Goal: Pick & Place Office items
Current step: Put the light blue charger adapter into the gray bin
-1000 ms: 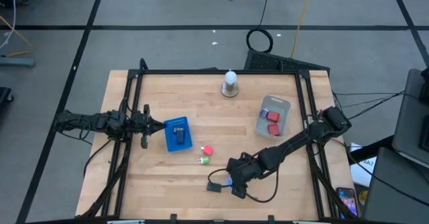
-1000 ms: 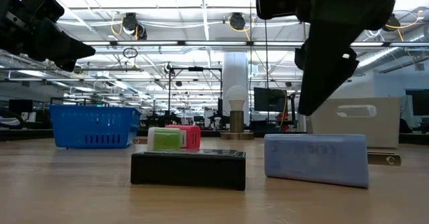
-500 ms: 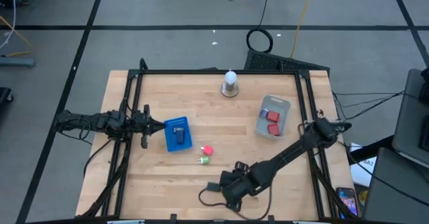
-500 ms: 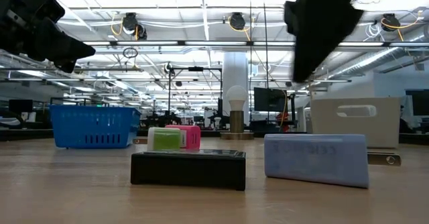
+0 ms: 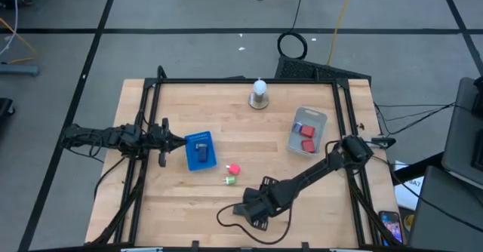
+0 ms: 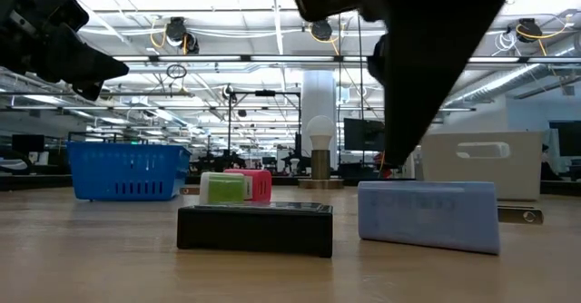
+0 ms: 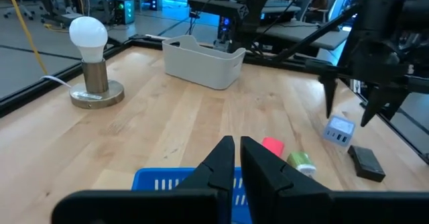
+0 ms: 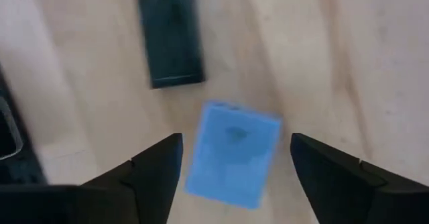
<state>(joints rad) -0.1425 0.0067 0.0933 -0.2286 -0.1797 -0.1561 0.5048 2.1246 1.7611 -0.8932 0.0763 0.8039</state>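
Light blue block [image 8: 231, 153] lies flat on the table [image 5: 264, 142] near its front edge, right hand [image 8: 231, 158] spread above, straddling it. Risk: off-centre closing skews or pushes it into the black block [image 8: 170, 42] just beside. Pink [image 5: 234, 169] and green [image 5: 229, 180] pieces near. Left hand [image 7: 237, 158] pressed together, parked over the blue tray [image 5: 189, 148]

High cam looks straight down on the whole table [image 5: 249, 142]; low cam sits at tabletop level; left wrist cam looks forward, right one down. All but the high cam catch the light blue block [image 8: 231, 153].
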